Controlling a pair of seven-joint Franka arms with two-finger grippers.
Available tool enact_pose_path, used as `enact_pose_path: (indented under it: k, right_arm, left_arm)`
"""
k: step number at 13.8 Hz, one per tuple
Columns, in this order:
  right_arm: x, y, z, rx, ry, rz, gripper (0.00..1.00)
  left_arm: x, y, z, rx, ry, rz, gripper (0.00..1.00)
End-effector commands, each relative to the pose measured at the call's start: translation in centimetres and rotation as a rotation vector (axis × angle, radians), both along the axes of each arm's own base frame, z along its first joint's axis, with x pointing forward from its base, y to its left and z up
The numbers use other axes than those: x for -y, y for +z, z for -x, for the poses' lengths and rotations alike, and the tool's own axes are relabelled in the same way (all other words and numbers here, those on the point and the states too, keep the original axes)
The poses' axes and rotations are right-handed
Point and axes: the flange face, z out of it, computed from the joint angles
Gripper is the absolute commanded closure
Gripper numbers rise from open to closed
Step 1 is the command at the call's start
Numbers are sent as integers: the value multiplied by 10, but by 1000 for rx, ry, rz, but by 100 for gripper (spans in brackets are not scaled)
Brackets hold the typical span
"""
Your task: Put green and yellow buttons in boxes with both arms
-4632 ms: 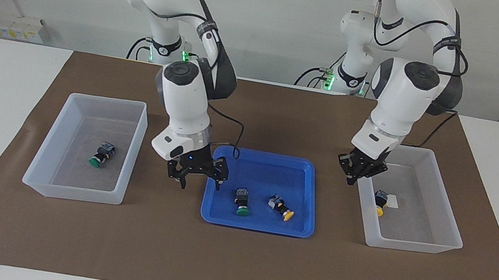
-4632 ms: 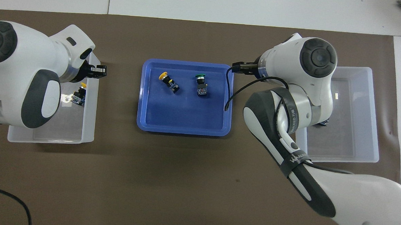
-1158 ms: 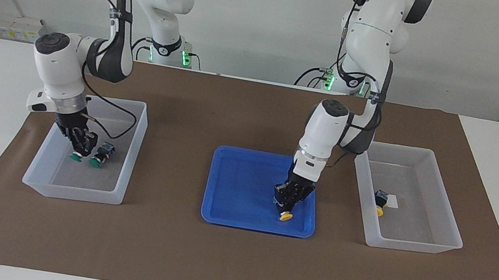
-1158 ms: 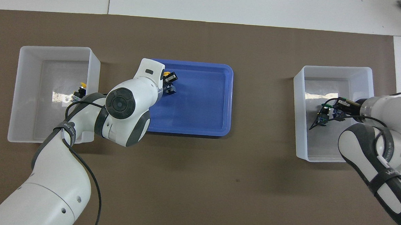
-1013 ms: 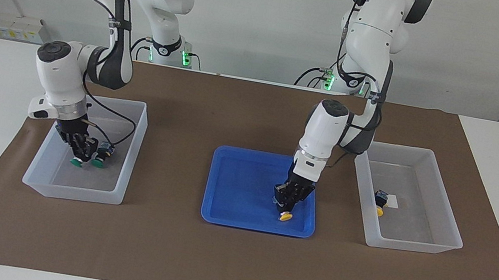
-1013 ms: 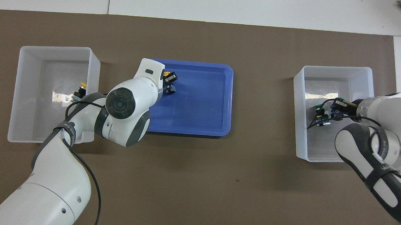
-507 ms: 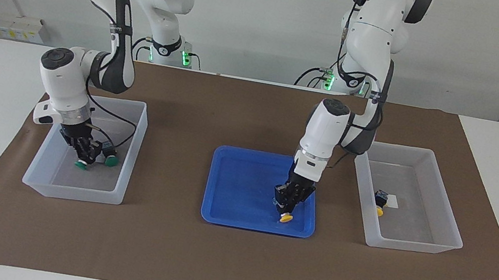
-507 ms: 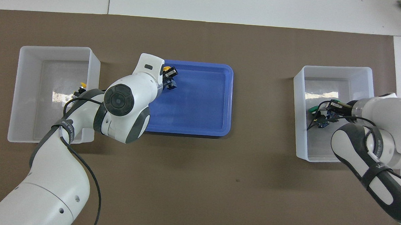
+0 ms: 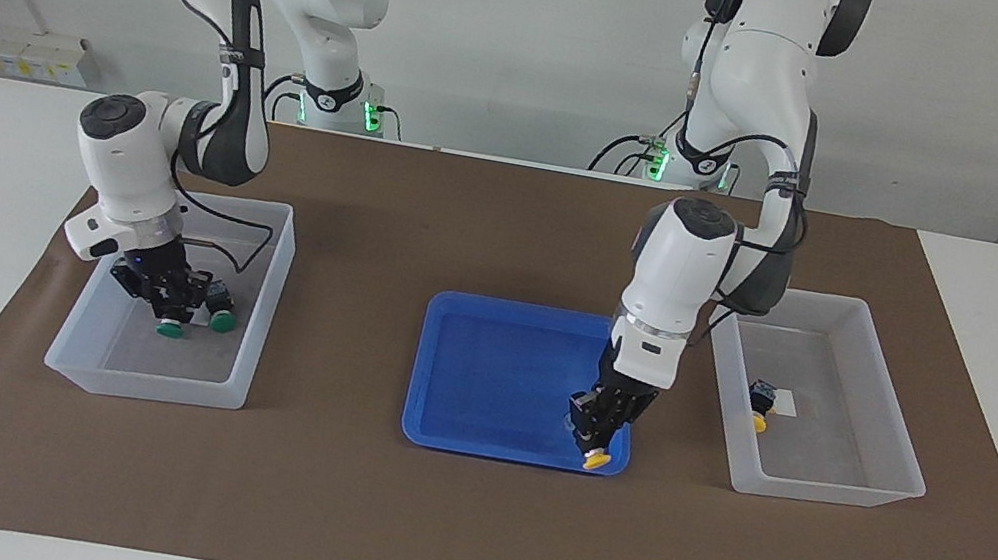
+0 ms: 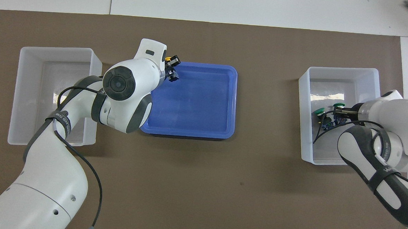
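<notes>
Brown paper (image 9: 458, 527) covers the table under two boxes and a blue tray (image 9: 492, 380) that sits between them. In the box at the left arm's end (image 9: 828, 492), a loose yellow button (image 9: 759, 407) lies on the floor just beside a small white label (image 9: 787, 403), with no gripper near it. In the box at the right arm's end (image 9: 137, 382), the nearer green button (image 9: 221, 321) lies on the floor, and the farther green button (image 9: 169, 327) lies just beside it. The right gripper (image 9: 160, 292) is low inside this box, right at the farther green button. It grips that button. The left gripper (image 9: 600, 436) is clamped on the held yellow button (image 9: 596, 459), whose cap points down. It hangs over the tray's corner farthest from the robots, toward the left arm's end.
</notes>
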Motion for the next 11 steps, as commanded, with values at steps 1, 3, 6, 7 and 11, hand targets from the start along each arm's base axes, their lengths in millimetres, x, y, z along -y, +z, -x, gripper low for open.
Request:
enact_pose_path:
  k: [1,3,6,7,11]
  right_arm:
    - [-21,6,-17,18,107,12,100]
    - [-20,3,-21,39,158,26,100]
    - [-18,-5,-22,51,209,36,78]
    - [-18,-5,-22,52,213,37,41]
    - [-19,4,-24,64,207,38,1]
  left_arm:
    - [-36,36,-15,3,41,-2,100]
    - [-60,62,-15,0,39,-18,100]
    - [-95,95,-12,-56,-4,-49,100]
    - [-102,101,-9,-74,-26,-54,100]
    - [-122,120,5,-125,-159,-127,100]
